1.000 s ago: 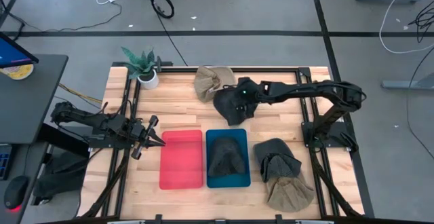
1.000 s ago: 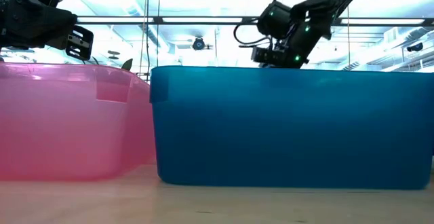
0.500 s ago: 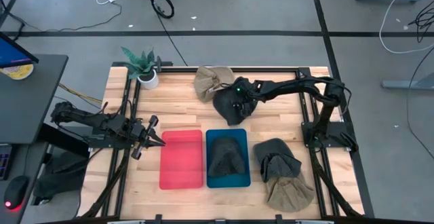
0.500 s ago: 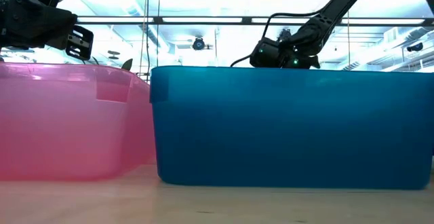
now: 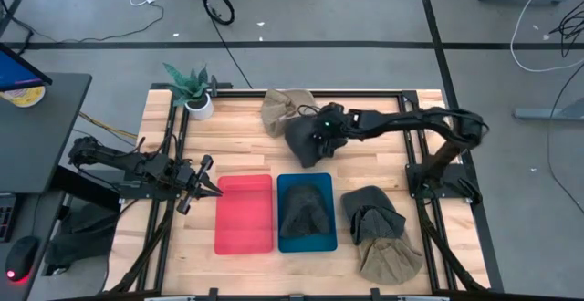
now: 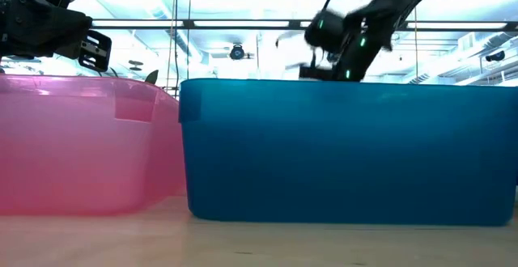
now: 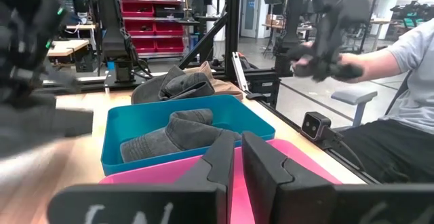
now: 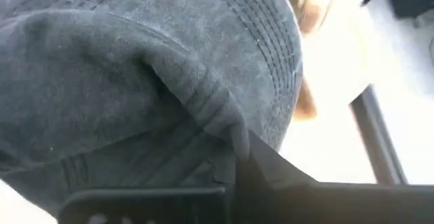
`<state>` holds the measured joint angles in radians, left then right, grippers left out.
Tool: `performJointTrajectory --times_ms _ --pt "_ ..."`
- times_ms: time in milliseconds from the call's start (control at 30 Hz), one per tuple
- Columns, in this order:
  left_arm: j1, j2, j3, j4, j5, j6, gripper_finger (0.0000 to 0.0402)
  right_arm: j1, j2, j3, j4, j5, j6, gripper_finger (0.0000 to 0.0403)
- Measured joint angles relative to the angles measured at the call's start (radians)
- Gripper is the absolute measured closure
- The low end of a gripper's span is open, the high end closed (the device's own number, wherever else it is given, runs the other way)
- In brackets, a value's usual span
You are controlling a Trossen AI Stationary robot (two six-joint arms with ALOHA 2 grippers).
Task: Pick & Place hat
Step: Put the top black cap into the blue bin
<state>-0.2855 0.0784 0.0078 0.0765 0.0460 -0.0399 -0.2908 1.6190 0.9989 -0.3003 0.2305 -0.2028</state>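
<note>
From the high view, my right hand [image 5: 317, 137] sits at the far middle of the counter [image 5: 237, 146], clenched on the dark grey hat [image 5: 304, 146], which lies just beside a tan hat [image 5: 278, 109]. The teal bin [image 5: 307, 212] already holds one dark hat; the pink bin [image 5: 244, 213] beside it looks empty. Two more hats, a dark one [image 5: 371, 213] and a tan one [image 5: 391, 258], lie to the right of the teal bin. My left hand [image 5: 203, 185] waits at the pink bin's left edge, fingers drawn nearly together on nothing.

In the low view, the teal bin wall [image 6: 348, 150] hides the counter, so I see only the right arm [image 6: 348, 36] above the rim, not the hat.

The left wrist view shows the left hand's fingers [image 7: 261, 166] close together over the pink bin, with the hat in the teal bin [image 7: 173, 137] slumped flat.

In the right wrist view, the dark grey hat's fabric [image 8: 135, 95] fills the frame, bunched into a fold right at my finger [image 8: 271, 173]. I judge it light, soft and floppy, not fragile and not slippery. It will drape and swing when lifted, so a pinch on a stitched fold of the brim or crown is the sound hold; a thin single layer might slide out.
</note>
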Motion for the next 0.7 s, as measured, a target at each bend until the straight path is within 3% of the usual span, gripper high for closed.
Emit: performJointTrajectory --times_ms 167,300,433,700 --pt "0.000 0.000 0.000 0.001 0.000 0.000 0.0367 0.124 -0.137 0.000 -0.071 0.090 0.239 0.0400" --pt "0.000 0.000 0.000 0.000 0.000 0.000 0.0367 0.230 -0.211 0.000 -0.132 0.102 0.455 0.0401" --pt "0.000 0.000 0.000 0.000 0.000 0.000 0.0367 0.342 -0.239 0.000 -0.135 0.126 0.645 0.0402" --pt "0.000 0.000 0.000 0.001 0.000 0.000 0.0367 0.523 -0.241 0.000 -0.112 0.224 0.847 0.0403"
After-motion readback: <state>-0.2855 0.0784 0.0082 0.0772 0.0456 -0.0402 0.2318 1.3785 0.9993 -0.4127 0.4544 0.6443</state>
